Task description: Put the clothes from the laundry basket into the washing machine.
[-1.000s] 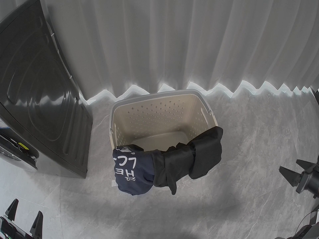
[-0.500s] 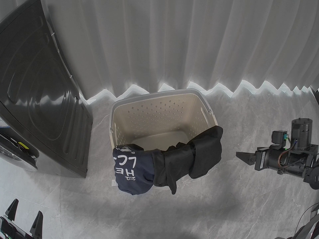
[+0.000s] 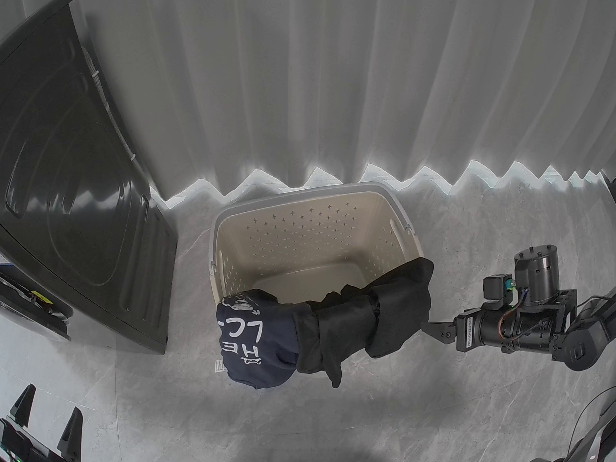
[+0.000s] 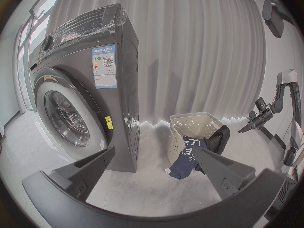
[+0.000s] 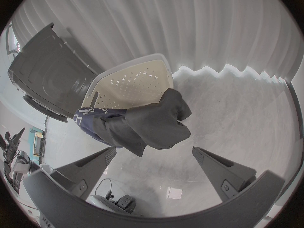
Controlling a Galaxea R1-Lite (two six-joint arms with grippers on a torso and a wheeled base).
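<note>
Laundry basket: the beige plastic laundry basket [image 3: 308, 226] with small star-shaped holes stands on the grey marble-pattern floor [image 3: 500, 226] in the centre of the head view, in front of the white pleated curtain [image 3: 333, 72].
Navy garment: a dark navy cloth with white print [image 3: 253, 338] hangs over the near rim of the basket at its lower left corner, mostly outside.
Black garment: a black cloth [image 3: 378, 309] lies over the same rim to the right, overlapping the navy one and covering the lower right corner.
Washing machine: the dark grey washing machine [image 3: 70, 181] is at the left edge of the frame, beside the basket but apart from it.
Right gripper: the right gripper [image 3: 436, 330] is at the right side of the frame, with its tip just beside the black cloth; its fingers [image 5: 91, 168] are spread and hold nothing.
Left gripper: the left gripper [image 3: 50, 412] is in the lower left corner, well apart from the basket; its fingers [image 4: 85, 171] are spread and empty.
</note>
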